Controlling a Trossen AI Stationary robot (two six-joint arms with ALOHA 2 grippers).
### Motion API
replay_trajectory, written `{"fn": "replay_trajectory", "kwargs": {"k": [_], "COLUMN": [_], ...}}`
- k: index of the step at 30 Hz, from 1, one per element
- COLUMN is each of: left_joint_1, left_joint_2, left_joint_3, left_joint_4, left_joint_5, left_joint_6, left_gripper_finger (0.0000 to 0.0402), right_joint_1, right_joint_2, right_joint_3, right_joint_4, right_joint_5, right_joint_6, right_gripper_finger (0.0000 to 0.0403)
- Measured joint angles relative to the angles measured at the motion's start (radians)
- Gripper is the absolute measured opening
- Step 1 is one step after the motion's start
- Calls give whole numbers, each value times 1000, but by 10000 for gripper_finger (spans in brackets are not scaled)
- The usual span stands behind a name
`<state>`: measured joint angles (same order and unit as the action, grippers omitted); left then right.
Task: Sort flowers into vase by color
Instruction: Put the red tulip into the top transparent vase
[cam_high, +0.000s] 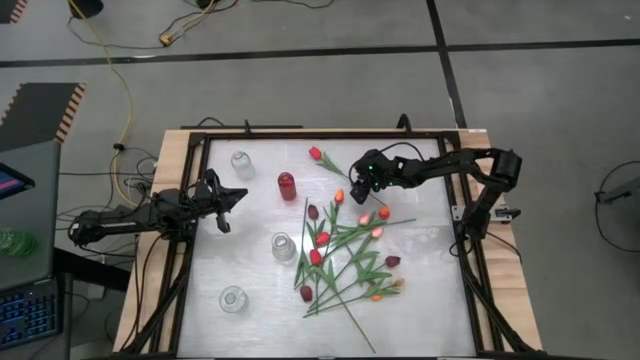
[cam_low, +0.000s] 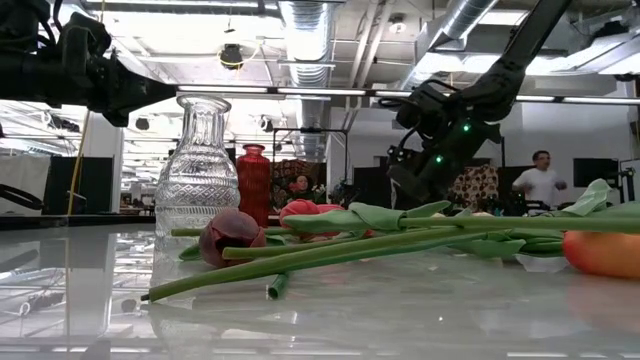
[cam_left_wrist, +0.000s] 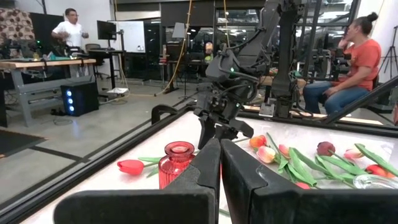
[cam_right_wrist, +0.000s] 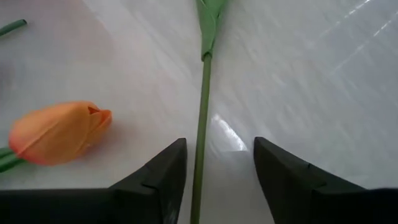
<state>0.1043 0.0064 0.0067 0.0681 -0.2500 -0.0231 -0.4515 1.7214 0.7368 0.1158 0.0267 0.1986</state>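
On the white table (cam_high: 420, 300), framed by a black rail, the flowers (cam_high: 345, 255) lie in a loose heap right of the middle: artificial tulips with long thin green stems and narrow leaves, crossing one another at many angles. Their small bud heads are red, pink, orange and dark maroon. One red tulip (cam_high: 315, 153) lies apart from the heap near the far rail, its stem running toward the right arm.

The right gripper (cam_high: 358, 187) is down at the far edge of the heap. In its wrist view the two dark fingers (cam_right_wrist: 155, 177) stand wide apart with a thin green stem (cam_right_wrist: 203, 106) running between them, touching neither that I can see; an orange bud (cam_right_wrist: 56, 132) lies on the table just beside them. It has hold of nothing.

The left gripper (cam_high: 235, 193) waits at the left side of the table, its fingers (cam_left_wrist: 202, 168) pressed together and empty.

Four vases stand left of the heap: a red vase (cam_high: 287, 186) toward the far rail, a clear vase (cam_high: 241, 163) to its left, another clear vase (cam_high: 283, 246) touching the heap's near-left edge, and a last clear one (cam_high: 232, 298) toward the near side.

People are in the room beyond the table.
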Motion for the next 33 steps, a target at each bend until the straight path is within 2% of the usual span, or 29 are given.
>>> {"fn": "replay_trajectory", "kwargs": {"k": [10,16,21,33], "left_joint_1": [0,0,0,0], "left_joint_2": [0,0,0,0], "left_joint_3": [0,0,0,0], "left_joint_4": [0,0,0,0], "left_joint_5": [0,0,0,0], "left_joint_6": [0,0,0,-1], "left_gripper_finger": [0,0,0,0], "right_joint_1": [-2,-2,-2,2], "right_joint_2": [0,0,0,2], "right_joint_3": [0,0,0,35], "right_joint_4": [-4,-5,-5,-15], "right_joint_5": [2,-2,-10,-52], "right_joint_6": [3,4,6,5], "right_gripper_finger": [91,46,28,21]}}
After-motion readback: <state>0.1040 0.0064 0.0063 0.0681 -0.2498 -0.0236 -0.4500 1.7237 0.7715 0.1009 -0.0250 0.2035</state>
